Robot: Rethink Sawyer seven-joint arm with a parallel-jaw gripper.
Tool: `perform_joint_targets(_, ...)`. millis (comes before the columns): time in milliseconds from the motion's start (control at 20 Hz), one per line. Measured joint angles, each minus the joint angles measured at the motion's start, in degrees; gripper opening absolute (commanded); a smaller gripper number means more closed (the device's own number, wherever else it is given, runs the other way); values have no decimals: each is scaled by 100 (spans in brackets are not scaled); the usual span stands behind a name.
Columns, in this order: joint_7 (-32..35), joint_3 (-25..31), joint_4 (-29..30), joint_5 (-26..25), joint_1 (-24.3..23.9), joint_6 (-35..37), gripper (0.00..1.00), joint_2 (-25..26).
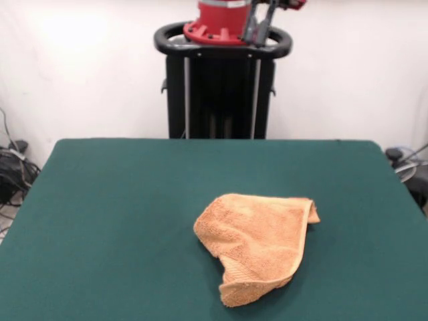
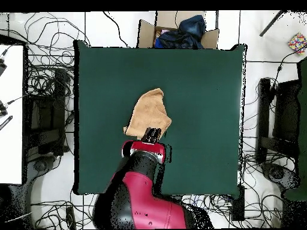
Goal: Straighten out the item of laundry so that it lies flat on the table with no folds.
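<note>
The light-orange terry towel [image 1: 257, 254] lies crumpled on the dark green table [image 1: 120, 200], a little right of centre and towards the front edge. It is folded over itself, and its stitched hem curves down its right side. In the overhead view the towel [image 2: 149, 111] lies near the middle of the table [image 2: 204, 90]. My gripper [image 1: 261, 23] hangs high at the top edge, in front of the pedestal and well above the table. From above, the gripper [image 2: 154, 134] overlaps the towel's edge nearest the robot. It holds nothing that I can see.
The black pedestal [image 1: 223, 87] stands behind the table's far edge. A cardboard box with dark blue cloth [image 2: 180, 33] sits off the table on the side opposite the robot. Cables and black equipment [image 2: 45, 120] lie on the floor along both sides.
</note>
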Motion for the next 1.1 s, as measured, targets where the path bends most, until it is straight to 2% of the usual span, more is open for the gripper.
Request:
perform_joint_targets(350,0,262,1,-172,-483,0,0,130)
perform_joint_targets(650,0,481,-2,-391,-653,0,0,213)
perform_joint_targets(1050,0,531,-2,-545,-647,0,0,213)
perform_joint_targets(1100,0,532,-2,-545,-636,0,100,215)
